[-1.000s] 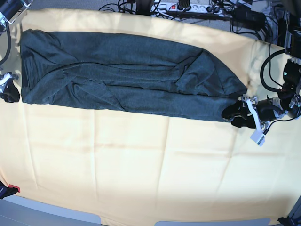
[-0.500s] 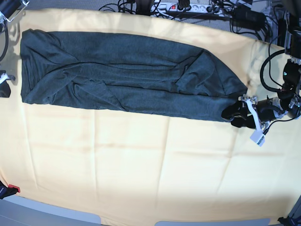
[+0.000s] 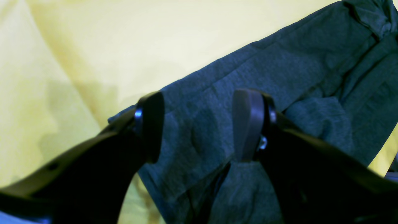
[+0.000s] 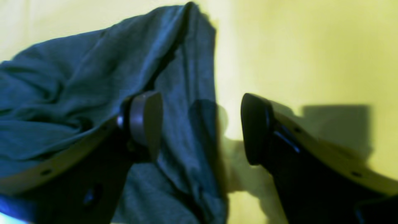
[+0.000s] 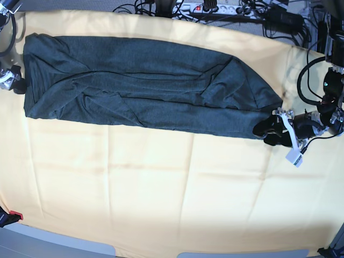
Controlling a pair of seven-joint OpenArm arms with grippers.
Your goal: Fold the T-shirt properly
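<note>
The T-shirt lies as a long, already narrowed band across the far half of the yellow cloth, its sleeves tucked in and wrinkles bunched near the middle. The near half of the cloth is bare, creased fabric. By my reading, the lengthwise folds are done and the step in hand is gripping the two ends for a crosswise fold. The left gripper hovers above the shirt's near corner on the base view's right, jaws spread with fabric between them, not yet pinched. The right gripper hovers at the opposite end, jaws spread astride the hem edge, one pad over shirt, the other over yellow cloth. Next, each needs to close on its corner without catching the cloth beneath. Beyond the far edge, cables and a power strip lie well apart from the work
</note>
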